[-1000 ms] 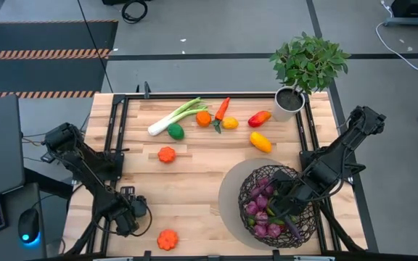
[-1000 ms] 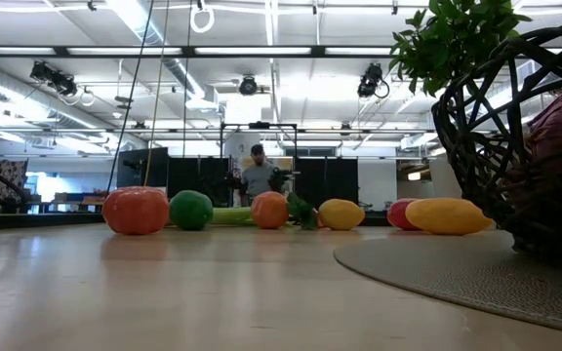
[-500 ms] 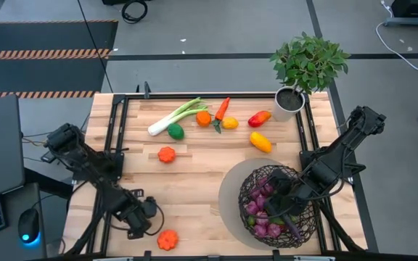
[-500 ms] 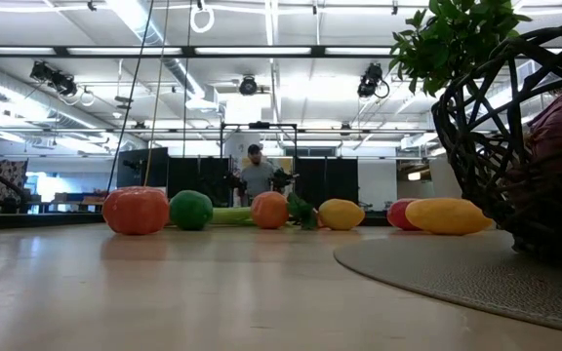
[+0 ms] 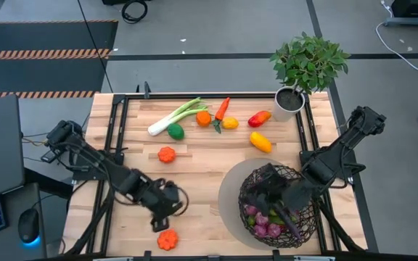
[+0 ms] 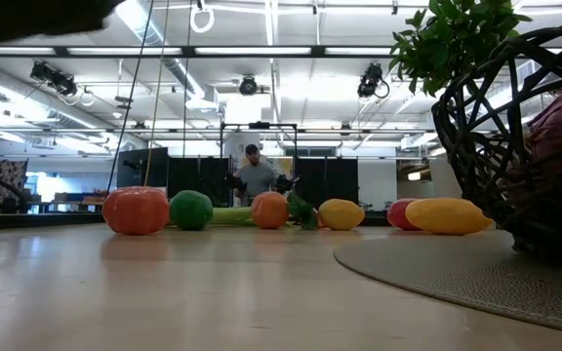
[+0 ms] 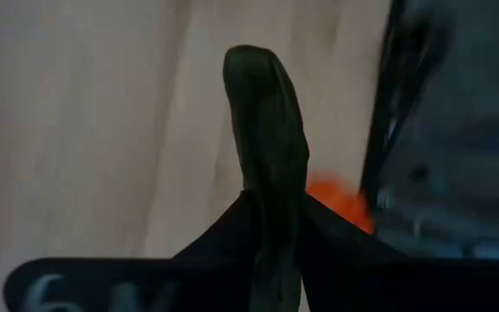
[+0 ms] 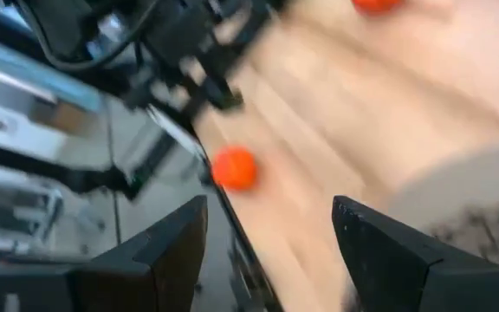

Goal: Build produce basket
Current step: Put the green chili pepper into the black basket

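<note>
My left gripper (image 5: 169, 206) hangs over the near middle of the table, shut on a dark green, cucumber-like piece of produce (image 7: 262, 130). An orange pumpkin (image 5: 167, 239) lies on the wood just nearer than it. The dark woven wire basket (image 5: 278, 206) stands on a round grey mat (image 5: 227, 196) at the near right, with purple pieces inside. My right gripper (image 5: 265, 183) hovers over the basket's left rim, open (image 8: 271, 208), with nothing between its fingers. More produce lies along the far side, including the leek (image 5: 176, 116). My left gripper pinches the dark green piece between its two fingers (image 7: 319, 230), on its lower part (image 7: 271, 199). The piece sticks out forward past the fingertips, along the fingers, lifted clear of the table. How far back it reaches is hidden by the gripper itself.
Along the far side lie a lime (image 5: 175, 131), an orange (image 5: 204, 118), a carrot (image 5: 222, 110), peppers (image 5: 260, 118), a yellow piece (image 5: 260, 142) and a second pumpkin (image 5: 166, 154). A potted plant (image 5: 307, 69) stands at the far right corner. Bare wood lies between my left gripper and the mat.
My left gripper has swung from the near left corner toward the table's right and risen, now near the table's middle. My right gripper has tipped up over the basket and shifted a little toward the table's left.
</note>
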Controlling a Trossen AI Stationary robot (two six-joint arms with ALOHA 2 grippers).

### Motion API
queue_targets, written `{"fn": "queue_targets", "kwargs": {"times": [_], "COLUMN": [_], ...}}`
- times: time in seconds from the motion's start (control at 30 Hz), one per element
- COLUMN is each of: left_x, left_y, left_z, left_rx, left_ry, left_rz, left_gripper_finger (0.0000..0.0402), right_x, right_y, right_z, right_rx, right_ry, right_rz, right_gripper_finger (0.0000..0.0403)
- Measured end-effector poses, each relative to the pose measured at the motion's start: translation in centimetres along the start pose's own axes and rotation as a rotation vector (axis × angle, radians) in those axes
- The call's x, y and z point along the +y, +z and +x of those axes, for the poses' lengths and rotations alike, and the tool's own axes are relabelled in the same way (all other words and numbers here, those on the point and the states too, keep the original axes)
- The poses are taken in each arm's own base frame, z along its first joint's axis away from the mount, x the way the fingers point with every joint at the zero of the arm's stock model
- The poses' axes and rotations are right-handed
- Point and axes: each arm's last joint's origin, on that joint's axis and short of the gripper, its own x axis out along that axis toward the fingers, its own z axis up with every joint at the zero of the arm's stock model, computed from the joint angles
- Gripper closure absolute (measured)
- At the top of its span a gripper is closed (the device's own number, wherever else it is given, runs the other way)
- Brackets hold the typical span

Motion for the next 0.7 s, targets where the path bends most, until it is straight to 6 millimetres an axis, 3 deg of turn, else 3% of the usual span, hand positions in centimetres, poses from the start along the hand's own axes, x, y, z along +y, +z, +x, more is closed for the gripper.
{"fn": "queue_targets", "kwargs": {"times": [0.33, 0.5, 0.7], "left_x": [-0.7, -0.3, 0.0], "left_y": [8.5, 10.7, 11.5], "left_z": [-5.8, -6.9, -7.3], "left_rx": [-0.496, -0.667, -0.722], "left_ry": [-0.146, -0.234, -0.260], "left_rz": [-0.132, -0.172, -0.198], "left_gripper_finger": [0.0326, 0.0327, 0.0326], "right_x": [1.6, 1.4, 1.3], "right_y": [2.3, 3.5, 5.0], "right_z": [0.6, 1.0, 1.5], "right_rx": [-0.162, -0.251, -0.321], "right_ry": [0.137, 0.106, 0.107], "right_rz": [-0.087, -0.130, -0.105], "right_gripper_finger": [0.0149, 0.0149, 0.0149]}}
